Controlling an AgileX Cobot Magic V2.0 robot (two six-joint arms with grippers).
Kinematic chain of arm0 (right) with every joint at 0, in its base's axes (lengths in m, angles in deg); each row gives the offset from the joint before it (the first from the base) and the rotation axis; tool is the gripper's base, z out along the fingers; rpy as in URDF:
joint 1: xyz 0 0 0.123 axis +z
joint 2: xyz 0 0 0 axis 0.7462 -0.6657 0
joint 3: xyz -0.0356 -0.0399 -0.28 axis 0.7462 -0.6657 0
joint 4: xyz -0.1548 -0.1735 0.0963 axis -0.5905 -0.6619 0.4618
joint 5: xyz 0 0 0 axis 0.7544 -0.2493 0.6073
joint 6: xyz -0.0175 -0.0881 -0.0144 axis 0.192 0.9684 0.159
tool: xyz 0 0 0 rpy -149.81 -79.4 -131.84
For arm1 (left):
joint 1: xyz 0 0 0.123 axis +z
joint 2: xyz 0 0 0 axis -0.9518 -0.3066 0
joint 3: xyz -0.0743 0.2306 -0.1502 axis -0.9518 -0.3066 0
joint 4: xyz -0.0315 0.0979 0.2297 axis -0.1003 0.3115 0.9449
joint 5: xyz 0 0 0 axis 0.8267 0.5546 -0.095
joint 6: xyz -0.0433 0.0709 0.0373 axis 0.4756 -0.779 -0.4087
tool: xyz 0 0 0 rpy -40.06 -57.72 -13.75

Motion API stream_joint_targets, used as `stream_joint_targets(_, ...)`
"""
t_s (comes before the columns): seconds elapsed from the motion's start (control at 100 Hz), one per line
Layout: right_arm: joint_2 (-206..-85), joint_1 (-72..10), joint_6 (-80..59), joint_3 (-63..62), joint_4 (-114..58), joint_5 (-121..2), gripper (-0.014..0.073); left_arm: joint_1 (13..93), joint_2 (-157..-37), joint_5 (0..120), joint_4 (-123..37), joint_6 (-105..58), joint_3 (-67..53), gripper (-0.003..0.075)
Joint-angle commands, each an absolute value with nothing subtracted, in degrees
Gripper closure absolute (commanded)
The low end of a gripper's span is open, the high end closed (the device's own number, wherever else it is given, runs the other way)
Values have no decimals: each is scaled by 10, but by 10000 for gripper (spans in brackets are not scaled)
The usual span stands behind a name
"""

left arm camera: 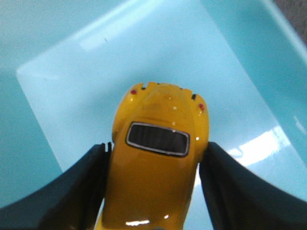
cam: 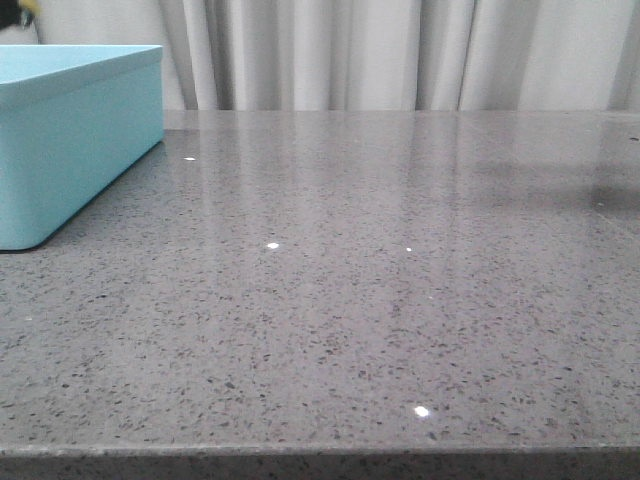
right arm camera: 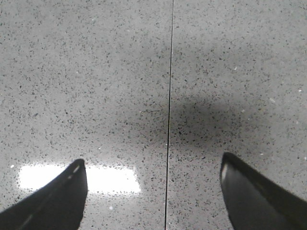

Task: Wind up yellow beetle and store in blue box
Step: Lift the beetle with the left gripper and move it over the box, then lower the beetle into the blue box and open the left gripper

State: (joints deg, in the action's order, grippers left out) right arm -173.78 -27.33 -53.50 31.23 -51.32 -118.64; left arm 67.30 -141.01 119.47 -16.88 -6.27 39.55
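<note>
Pale pleated curtains [cam: 400,50] hang behind a grey speckled stone desk [cam: 380,300], whose only visible load in the front view is the blue box [cam: 70,150] at its far left. Of the arms, only the left tool's tip appears in that view. The left wrist view looks down into the box's pale turquoise interior, where the left tool [left arm camera: 153,191] pinches the yellow beetle [left arm camera: 158,172] by its flanks, one dark finger against each side, the rear window and red tail lights facing the camera. The car hangs above the box floor; how high cannot be told.

The right tool [right arm camera: 153,191] is spread wide over bare desk, holding nothing, a thin seam line running between its fingers.

The step in hand appears to be placing the car. To do it well, lower the beetle until the wheels are close to the floor, away from the walls, then spread the fingers evenly so it does not roll or tip.
</note>
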Motion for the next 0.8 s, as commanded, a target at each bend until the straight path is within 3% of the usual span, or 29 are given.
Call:
stream_joint_targets(0.0,-1715,-274,-530,325,-525,-1191,24,683,-1383,1156,-175,-55,370,468)
stream_joint_targets(0.26,-1715,-274,-530,325,-525,-1184,24,689,-1390,1075,-177,-55,261,468)
stream_joint_targets(0.52,-1715,-274,-530,325,-525,-1184,24,689,-1390,1060,-177,-61,240,461)
stream_joint_targets(0.79,-1715,-274,-530,325,-525,-1187,24,689,-1390,1060,-177,-61,240,248)
